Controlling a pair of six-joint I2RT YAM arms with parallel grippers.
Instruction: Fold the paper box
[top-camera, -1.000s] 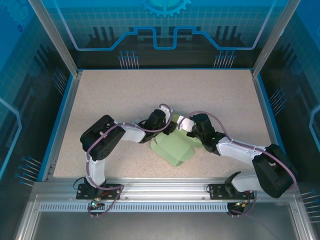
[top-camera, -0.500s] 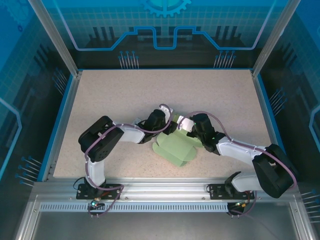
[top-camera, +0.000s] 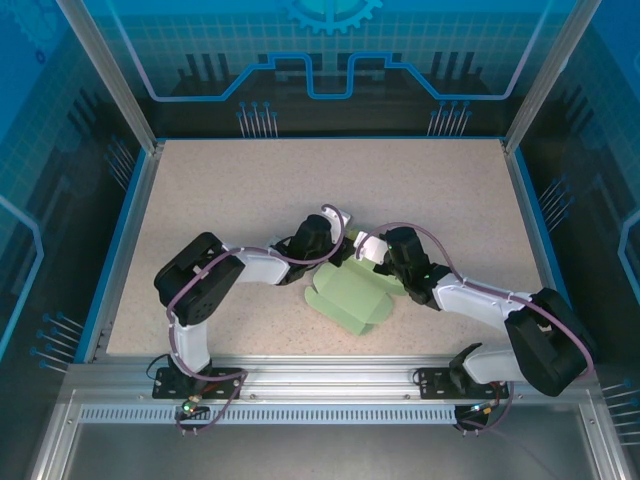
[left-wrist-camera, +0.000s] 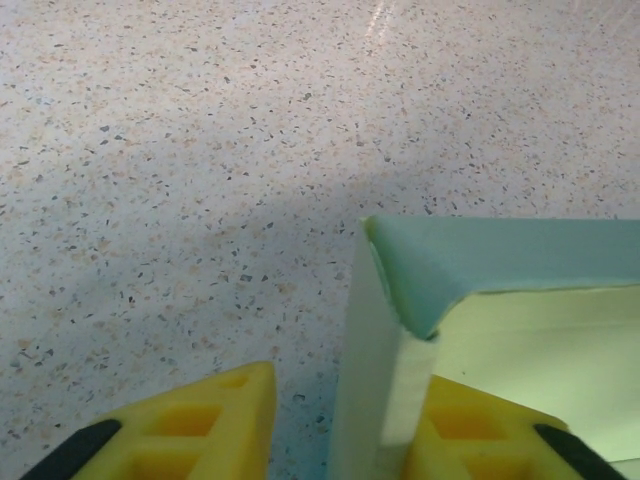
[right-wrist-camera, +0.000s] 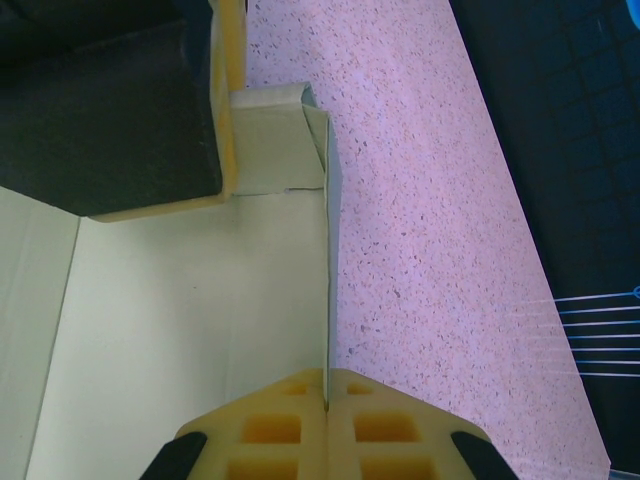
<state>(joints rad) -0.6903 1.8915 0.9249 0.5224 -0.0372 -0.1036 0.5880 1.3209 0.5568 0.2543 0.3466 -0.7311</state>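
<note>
From above, the paper box (top-camera: 350, 297) lies part-folded on the speckled desk (top-camera: 240, 190), a little toward 6 o'clock of its middle. The left tool (top-camera: 340, 252) meets the box's far edge at about 11 o'clock and the right tool (top-camera: 377, 258) at about 1 o'clock, the two close together.

Left wrist camera: the left tool (left-wrist-camera: 345, 390) straddles an upright wall of the box, jaws parted. Bare desk shows between the 7 o'clock finger (left-wrist-camera: 200, 425) and the card, so nothing is pinched.

Right wrist camera: the right tool (right-wrist-camera: 326, 388) is clamped on the thin top edge of a raised wall, which runs off toward 12 o'clock.
</note>
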